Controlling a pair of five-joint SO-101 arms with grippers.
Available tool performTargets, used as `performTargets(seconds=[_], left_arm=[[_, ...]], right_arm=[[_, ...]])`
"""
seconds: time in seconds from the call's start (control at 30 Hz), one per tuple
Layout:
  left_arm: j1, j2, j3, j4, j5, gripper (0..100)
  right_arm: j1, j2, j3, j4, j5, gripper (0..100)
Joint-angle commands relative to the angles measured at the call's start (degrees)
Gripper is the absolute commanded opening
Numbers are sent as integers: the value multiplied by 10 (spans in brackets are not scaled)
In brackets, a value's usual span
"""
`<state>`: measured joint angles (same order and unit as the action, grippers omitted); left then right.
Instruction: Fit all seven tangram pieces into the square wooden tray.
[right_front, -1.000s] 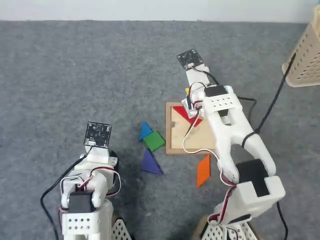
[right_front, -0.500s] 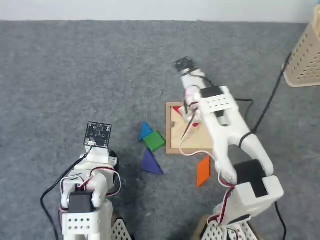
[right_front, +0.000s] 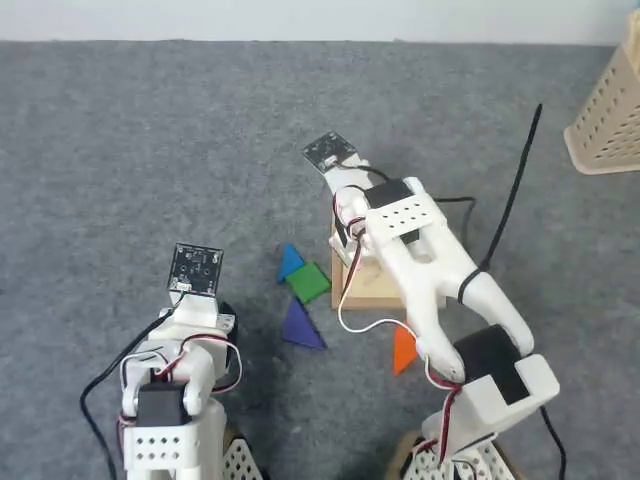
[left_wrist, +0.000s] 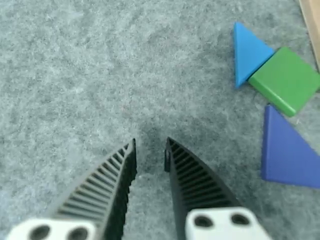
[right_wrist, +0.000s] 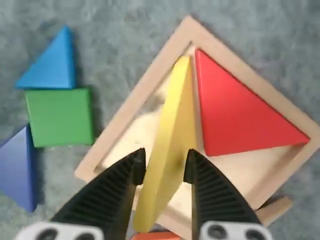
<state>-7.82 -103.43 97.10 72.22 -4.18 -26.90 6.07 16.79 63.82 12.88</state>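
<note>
Over the tray (right_wrist: 134, 98) — yellow piece (right_wrist: 167, 150) edge-on

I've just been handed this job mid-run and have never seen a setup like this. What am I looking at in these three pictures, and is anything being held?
You are looking at two small robot arms side by side on a grey felt-like surface. The high view looks down from a fixed camera. The other two come from cameras on each arm's wrist, looking past its own fingers. The right gripper is shut on a yellow triangle, held on edge over the wooden tray, beside the red triangle lying in it. The left gripper is open, empty, above bare surface. Outside the tray lie a blue triangle, a green square, a purple triangle and an orange piece.
</note>
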Motion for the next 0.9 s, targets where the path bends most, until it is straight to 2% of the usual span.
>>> performTargets(seconds=[0.0, 0.33, 0.7, 0.87], left_arm=[[-1, -10, -5, 2, -4, 91], [-1, -10, -5, 2, -4, 91], [-1, -10, -5, 2, -4, 91], [-1, -10, -5, 2, -4, 91]], right_arm=[[-9, -34, -32, 11, 9, 126], [-67, -39, -34, 52, 10, 128], [-66, -35, -35, 54, 11, 130], [-51, -34, -35, 51, 11, 256]])
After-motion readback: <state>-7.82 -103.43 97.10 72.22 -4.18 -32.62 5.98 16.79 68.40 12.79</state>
